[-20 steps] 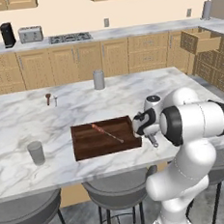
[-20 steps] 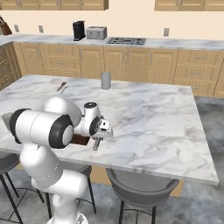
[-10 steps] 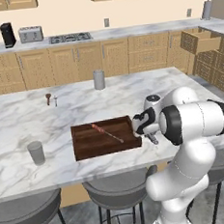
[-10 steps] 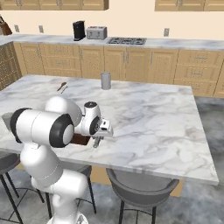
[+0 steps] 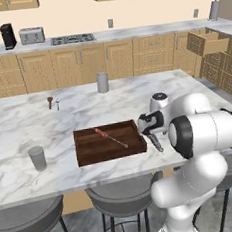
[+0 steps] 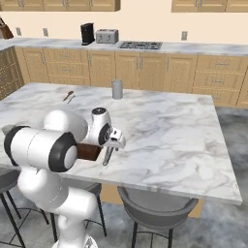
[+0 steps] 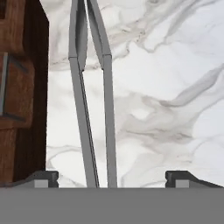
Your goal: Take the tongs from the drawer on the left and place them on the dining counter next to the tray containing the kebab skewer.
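Marble dining counter — tray holds kebab skewer; gripper spread wide — tongs ungripped.

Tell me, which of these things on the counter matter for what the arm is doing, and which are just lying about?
Part of the job:
tongs
gripper, jaws wide apart
tray
kebab skewer
dining counter
drawer, standing open

Just lying about:
grey cup
grey canister
toaster
coffee maker
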